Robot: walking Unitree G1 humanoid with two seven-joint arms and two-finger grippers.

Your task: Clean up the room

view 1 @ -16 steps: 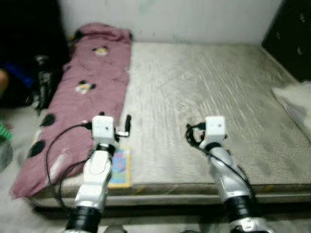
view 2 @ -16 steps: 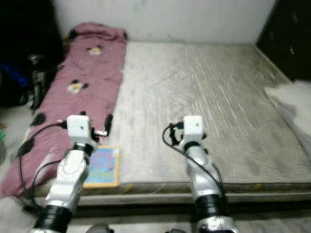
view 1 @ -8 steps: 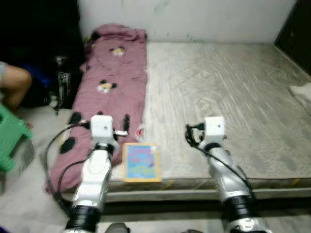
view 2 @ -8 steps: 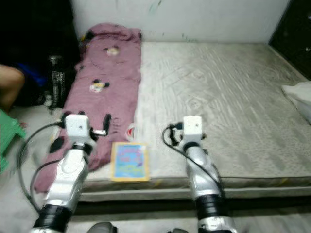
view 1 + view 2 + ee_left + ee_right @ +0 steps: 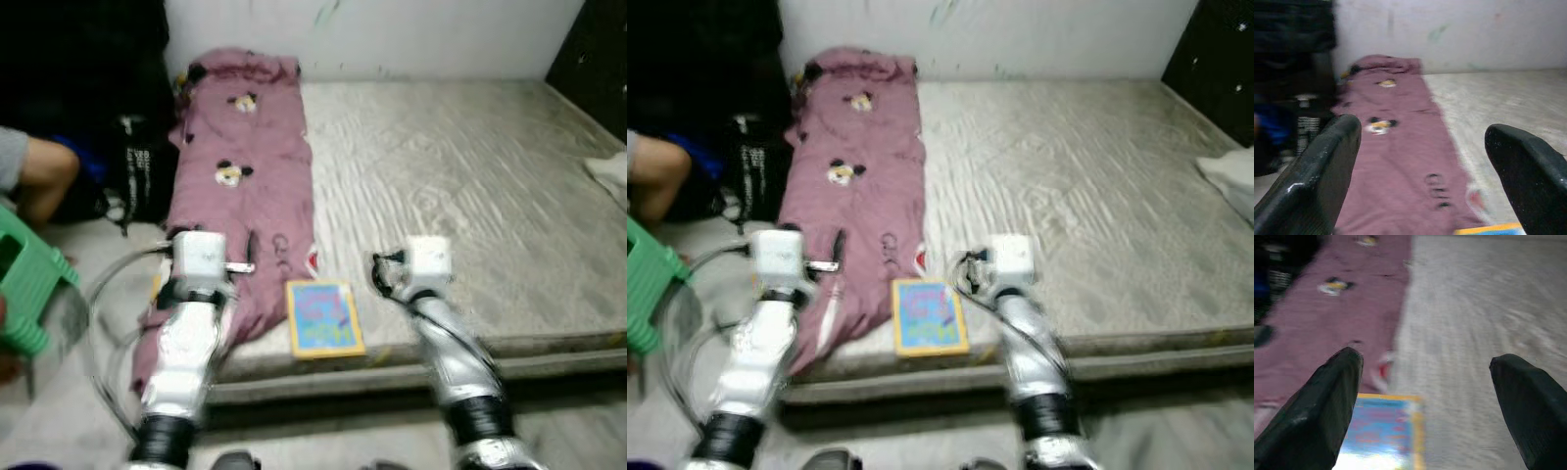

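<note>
View swung left w/ the turn: book (image 5: 324, 318) now sits between left pincer (image 5: 1425, 161) & right pincer (image 5: 1425, 396). Both pincers gape wide, empty. I reckon book's the 1st pickup.

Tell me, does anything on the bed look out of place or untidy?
Yes. A colourful book with a yellow border lies at the front edge of the bare grey mattress, and a pink blanket with cartoon prints lies rumpled along its left side, its end hanging over the edge.
</note>
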